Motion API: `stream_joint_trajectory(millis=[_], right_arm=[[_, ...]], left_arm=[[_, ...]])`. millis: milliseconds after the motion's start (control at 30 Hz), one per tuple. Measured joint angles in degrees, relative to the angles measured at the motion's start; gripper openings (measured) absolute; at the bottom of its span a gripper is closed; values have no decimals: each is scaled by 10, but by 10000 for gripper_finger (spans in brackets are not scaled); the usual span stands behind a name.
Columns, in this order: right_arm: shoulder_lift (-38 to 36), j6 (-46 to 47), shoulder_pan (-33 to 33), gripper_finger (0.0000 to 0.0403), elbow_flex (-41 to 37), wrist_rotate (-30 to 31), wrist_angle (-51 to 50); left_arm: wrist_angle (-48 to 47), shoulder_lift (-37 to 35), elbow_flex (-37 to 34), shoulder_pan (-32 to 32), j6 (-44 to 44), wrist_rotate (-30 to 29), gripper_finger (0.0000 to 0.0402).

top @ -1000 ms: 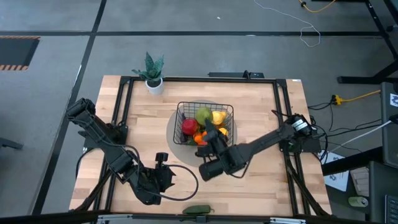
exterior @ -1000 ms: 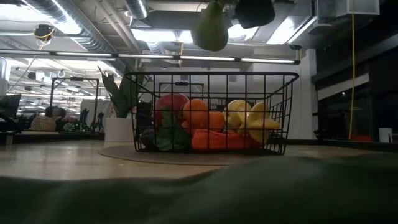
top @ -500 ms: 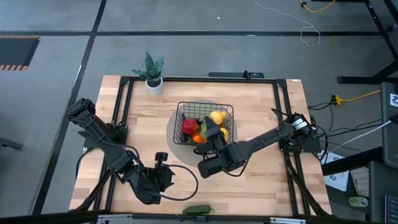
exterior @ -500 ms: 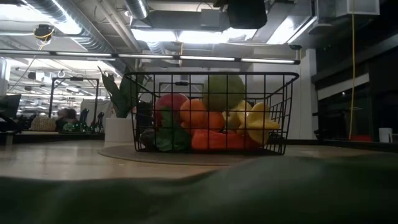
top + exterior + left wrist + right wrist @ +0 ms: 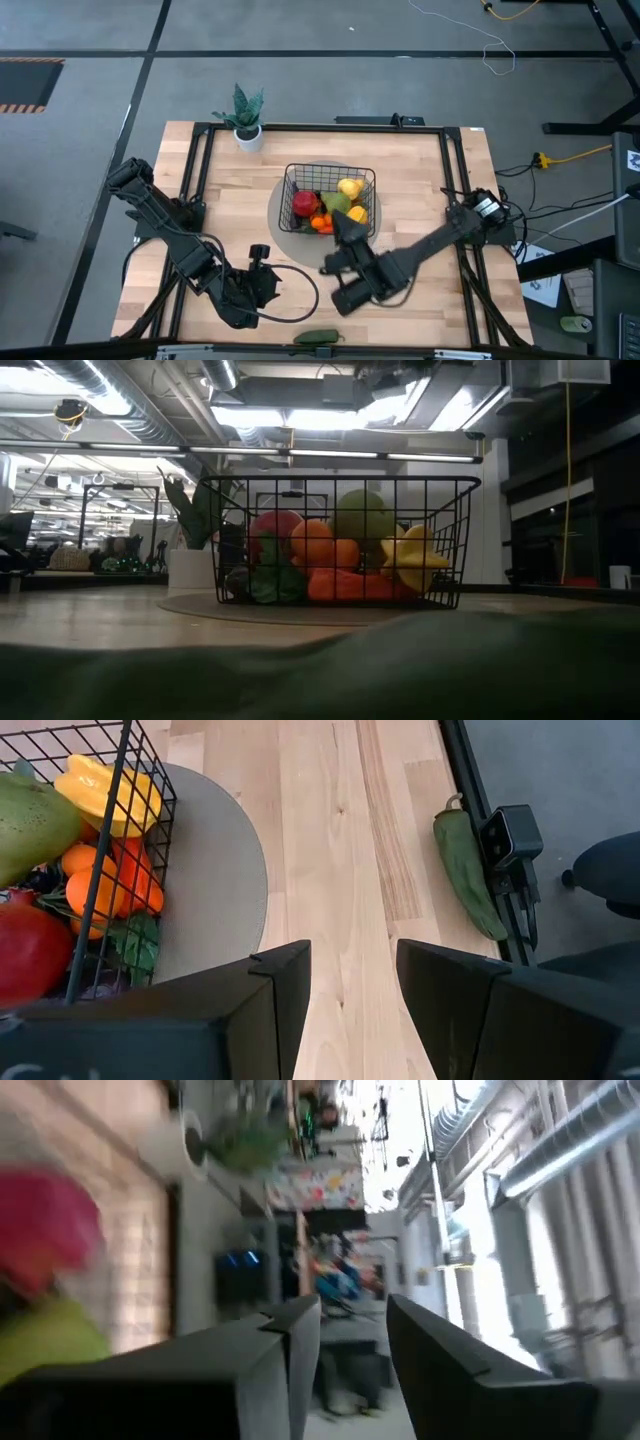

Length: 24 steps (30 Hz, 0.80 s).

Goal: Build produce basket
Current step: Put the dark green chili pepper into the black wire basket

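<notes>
The black wire-mesh basket (image 5: 331,199) on the grey round disc (image 5: 215,890) is seen heaped with toy produce (image 5: 335,558), the empty right gripper (image 5: 348,228) held apart beside it, so the dark green vegetable (image 5: 319,337) at the table edge is judged next, near the parted left gripper (image 5: 262,272)

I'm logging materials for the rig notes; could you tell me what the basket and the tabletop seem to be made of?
The basket looks like thin black wire, probably coated metal: an open grid you can see through. The tabletop looks like pale wood with a matte finish: parallel planks with grain lines.
</notes>
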Motion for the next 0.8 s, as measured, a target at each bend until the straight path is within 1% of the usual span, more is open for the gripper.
stream_joint_trajectory(millis=[100,200,267,433,533,633,733,800], right_arm=[[0,113,41,126,0,-4,0],[0,218,85,126,0,-51,0],[0,299,113,126,0,-104,0],[0,517,160,126,0,-279,2],[2,623,176,126,0,-382,22],[16,681,185,126,0,-474,48],[35,726,193,126,0,-524,80],[51,739,197,126,0,-555,107]], left_arm=[[0,0,0,0,0,0,137],[0,0,0,0,-1,0,137],[0,0,0,0,-2,0,137],[1,0,0,0,-5,0,137],[1,0,0,0,-5,-1,137],[2,0,0,0,-5,-14,137],[6,0,0,0,-5,-20,137],[6,0,0,0,-6,-20,137]])
